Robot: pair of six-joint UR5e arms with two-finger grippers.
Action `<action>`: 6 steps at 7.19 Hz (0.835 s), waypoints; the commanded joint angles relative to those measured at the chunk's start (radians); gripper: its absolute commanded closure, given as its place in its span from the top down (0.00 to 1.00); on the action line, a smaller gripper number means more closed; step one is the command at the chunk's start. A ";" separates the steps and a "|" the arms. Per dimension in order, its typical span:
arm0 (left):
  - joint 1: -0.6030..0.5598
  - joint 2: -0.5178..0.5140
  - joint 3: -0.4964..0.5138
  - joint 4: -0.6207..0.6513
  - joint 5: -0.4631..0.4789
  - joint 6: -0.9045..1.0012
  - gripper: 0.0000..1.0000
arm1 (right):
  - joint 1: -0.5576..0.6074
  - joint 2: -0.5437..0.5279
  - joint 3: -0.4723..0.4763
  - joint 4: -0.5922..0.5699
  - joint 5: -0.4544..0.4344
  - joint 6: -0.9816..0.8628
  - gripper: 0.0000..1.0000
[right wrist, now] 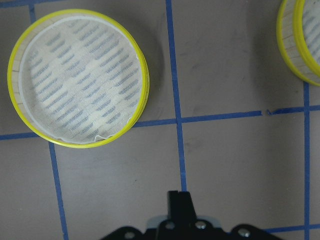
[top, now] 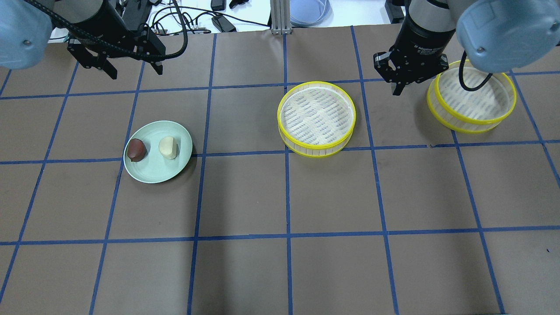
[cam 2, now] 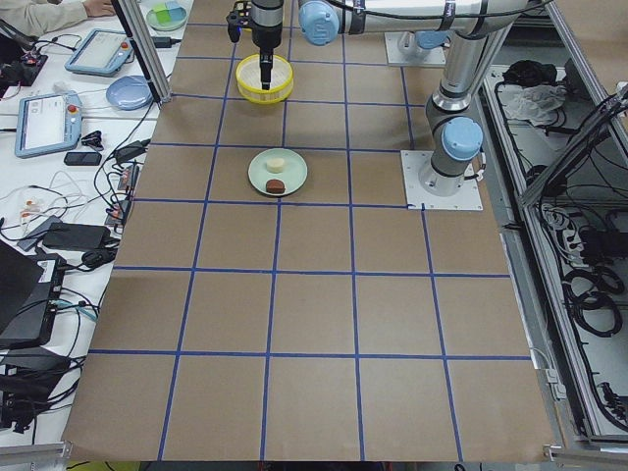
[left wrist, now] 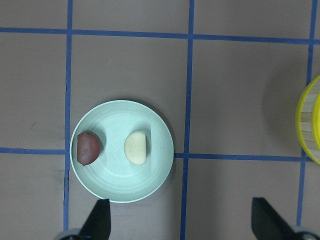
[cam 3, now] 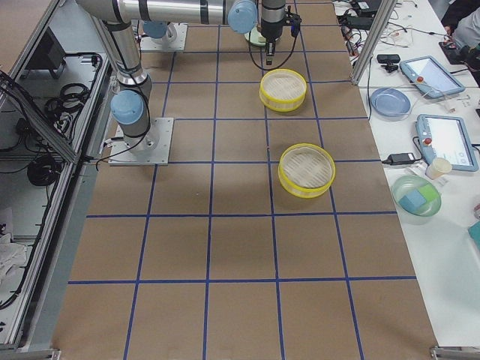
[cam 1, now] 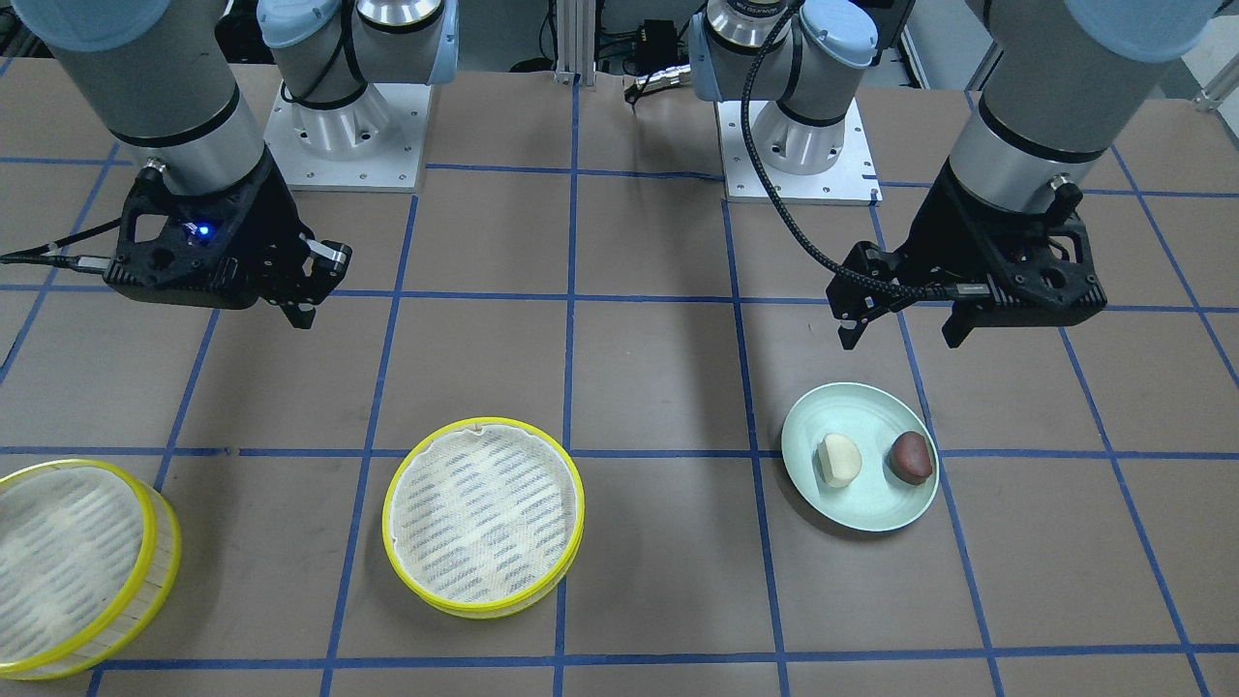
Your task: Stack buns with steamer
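A cream-white bun (cam 1: 840, 458) and a dark reddish-brown bun (cam 1: 911, 457) lie side by side on a pale green plate (cam 1: 861, 511). They also show in the left wrist view, cream (left wrist: 136, 148) and brown (left wrist: 88, 148). My left gripper (cam 1: 900, 334) is open and empty, hovering above the plate (top: 154, 175). Two yellow-rimmed steamer tiers stand apart, both empty: one mid-table (top: 316, 116), one further to my right (top: 474, 98). My right gripper (top: 397, 89) is shut and empty, above the table between the two tiers.
The table is brown paper with a blue tape grid. Both arm bases (cam 1: 344, 136) (cam 1: 799, 145) stand at the robot's edge. A metal post (top: 278, 17) and cables lie beyond the far edge. In the left wrist view the mid-table tier's rim (left wrist: 311, 120) shows at the right.
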 commanded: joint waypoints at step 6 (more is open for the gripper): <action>0.014 -0.011 -0.003 0.006 0.020 0.000 1.00 | -0.003 0.017 -0.001 0.027 0.013 -0.005 1.00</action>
